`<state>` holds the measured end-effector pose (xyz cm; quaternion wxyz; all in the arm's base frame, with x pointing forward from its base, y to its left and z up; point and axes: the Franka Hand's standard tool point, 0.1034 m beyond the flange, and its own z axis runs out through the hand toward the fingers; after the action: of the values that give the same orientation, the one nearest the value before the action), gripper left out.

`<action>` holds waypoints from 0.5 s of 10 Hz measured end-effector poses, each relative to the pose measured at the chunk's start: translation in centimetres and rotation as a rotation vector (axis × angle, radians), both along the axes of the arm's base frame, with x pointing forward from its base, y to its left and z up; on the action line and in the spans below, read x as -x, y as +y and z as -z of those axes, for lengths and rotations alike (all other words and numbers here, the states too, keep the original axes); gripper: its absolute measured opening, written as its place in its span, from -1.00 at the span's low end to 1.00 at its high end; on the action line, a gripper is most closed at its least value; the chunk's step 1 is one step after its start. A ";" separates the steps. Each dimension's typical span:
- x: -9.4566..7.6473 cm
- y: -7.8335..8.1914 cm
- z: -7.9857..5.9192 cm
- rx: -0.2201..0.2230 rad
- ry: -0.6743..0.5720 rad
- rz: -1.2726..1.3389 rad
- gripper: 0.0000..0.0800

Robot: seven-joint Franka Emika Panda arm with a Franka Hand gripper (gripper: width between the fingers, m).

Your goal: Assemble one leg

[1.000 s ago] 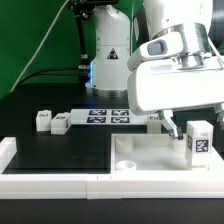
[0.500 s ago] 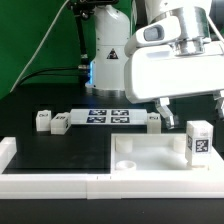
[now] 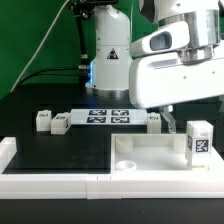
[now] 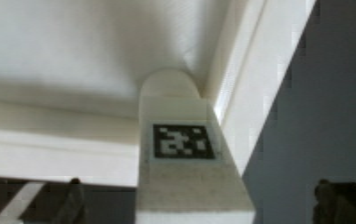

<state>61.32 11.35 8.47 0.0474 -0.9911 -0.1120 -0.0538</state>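
A leg (image 3: pixel 198 143), a small white block with a black-and-white tag, stands upright at the exterior view's right on the large white panel (image 3: pixel 150 152). My gripper (image 3: pixel 196 116) hangs just above it, open, with one finger (image 3: pixel 170 124) showing to the left of the leg and apart from it. In the wrist view the leg (image 4: pixel 189 140) rises between the two dark fingertips (image 4: pixel 54 200), with gaps on both sides; my gripper (image 4: pixel 196 205) touches nothing. Three more legs lie behind: two (image 3: pixel 42 120) (image 3: pixel 60 124) at the left and one (image 3: pixel 153 120) near the middle.
The marker board (image 3: pixel 105 117) lies behind the panel, between the loose legs. The panel has a round hole (image 3: pixel 128 163) near its front. A low white wall (image 3: pixel 50 181) runs along the front and left. The robot's base (image 3: pixel 108 50) stands at the back.
The gripper rose a little from where it was. The leg has stayed upright in the same spot.
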 end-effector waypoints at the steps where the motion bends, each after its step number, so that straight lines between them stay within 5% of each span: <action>1: -0.6 -0.6 0.0 0.021 0.017 -0.012 0.62; 5: -0.7 -0.4 0.2 0.016 0.025 0.022 0.62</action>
<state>62.03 10.96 8.24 0.0402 -0.9932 -0.1009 -0.0408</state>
